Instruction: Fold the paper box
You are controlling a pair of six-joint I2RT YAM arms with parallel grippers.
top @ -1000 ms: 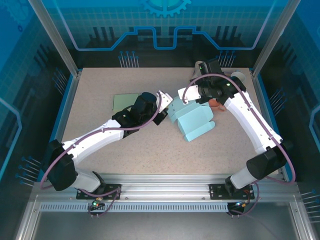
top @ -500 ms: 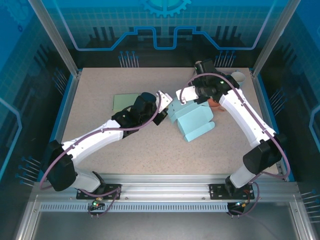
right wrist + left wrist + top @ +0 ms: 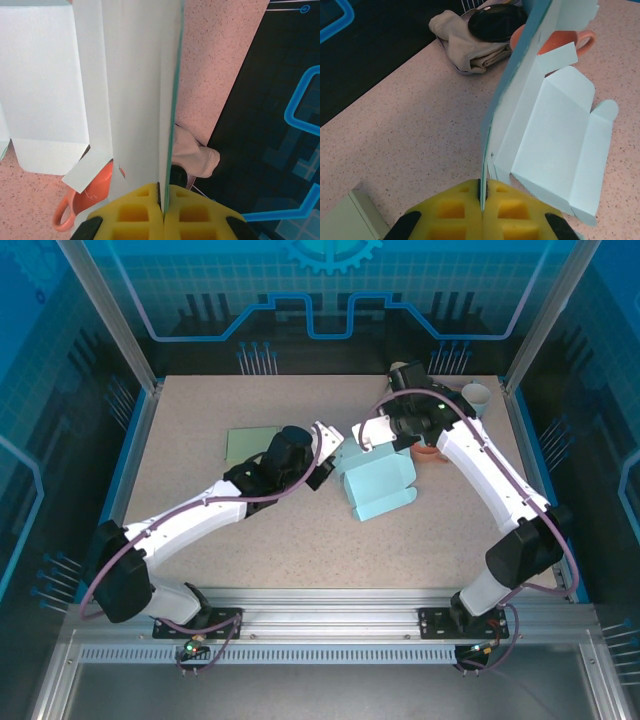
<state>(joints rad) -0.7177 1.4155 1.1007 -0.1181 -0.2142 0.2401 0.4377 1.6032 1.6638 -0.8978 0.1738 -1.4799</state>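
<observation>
Jaws pinch paper box (image 3: 380,485) (orange mug (image 3: 432,452) beside).

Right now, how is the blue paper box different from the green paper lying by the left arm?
The paper box is light blue; the green paper is pale green. The paper box has flaps sticking out and is pinched by the left gripper and the right gripper, while the green paper lies flat, not gripped. The paper box looks bigger than the green paper. Both look like thin card.
</observation>
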